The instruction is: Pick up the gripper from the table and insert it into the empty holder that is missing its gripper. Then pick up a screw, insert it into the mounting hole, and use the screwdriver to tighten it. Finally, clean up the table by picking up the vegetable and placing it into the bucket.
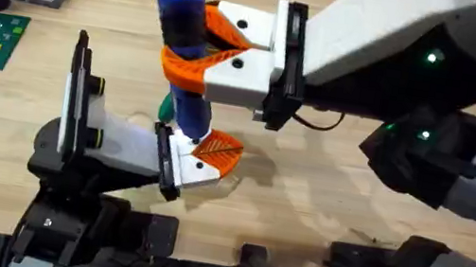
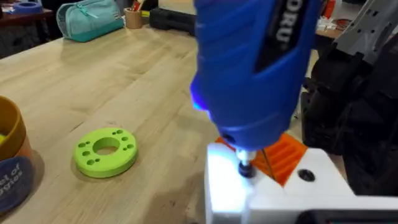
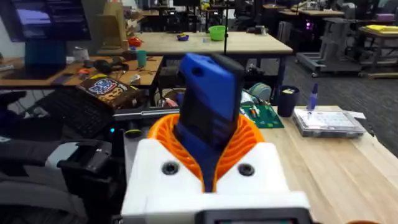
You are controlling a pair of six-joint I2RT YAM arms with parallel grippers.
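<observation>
My right gripper [image 1: 196,45], white with orange ribbed pads, is clamped on the thick bright-blue cylindrical screwdriver [image 1: 179,38], the barrel squeezed between my two curved orange fingers [image 3: 166,134]. The tool stands close to upright, its top above my jaws and its thin metal bit [image 2: 246,168] pointing down out of them. In my right wrist view the blue barrel [image 3: 208,115] rises straight up from between the pads.

Directly under my jaws, the bit tip meets the top of the white blocky holder with black end plates [image 1: 135,151], pressing at a small hole in its white face [image 2: 249,193]. Just beside the bit, on the far side from my left arm's base, sits the small orange ribbed triangular gripper [image 1: 219,150], seated on the holder's end with its white base piece against the black plate.

My left gripper's jaws stand closed.

Away from the bit, on the pale wooden table [image 2: 93,81], lies a lime-green round disc with holes [image 2: 104,151]. Beyond it, farther from my jaws, stands the round orange-brown bucket with a blue label band [image 2: 11,162].
</observation>
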